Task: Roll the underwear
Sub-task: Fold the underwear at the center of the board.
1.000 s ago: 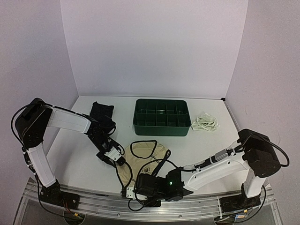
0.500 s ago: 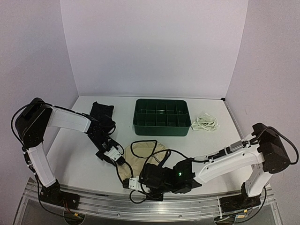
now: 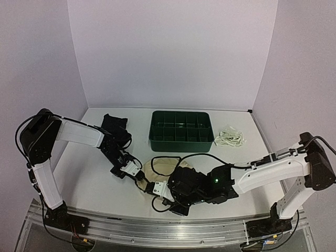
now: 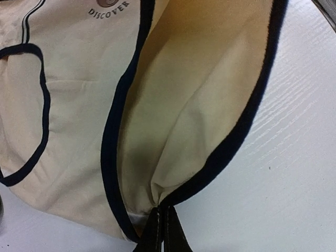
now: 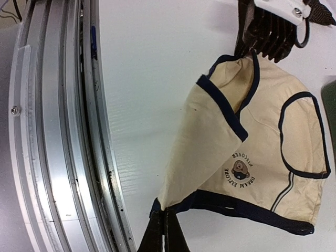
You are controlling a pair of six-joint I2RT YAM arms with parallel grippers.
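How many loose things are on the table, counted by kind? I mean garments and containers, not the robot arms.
Underwear: 3 (black underwear, cream underwear, white underwear)
Green tray: 1
Total: 4

You have the tray [image 3: 181, 145] mid-back on the table [image 3: 84, 176], the left underwear [image 3: 113, 126] just to its left, the right underwear [image 3: 230, 137] to its right, and the front underwear [image 3: 165, 165] on the table before it.
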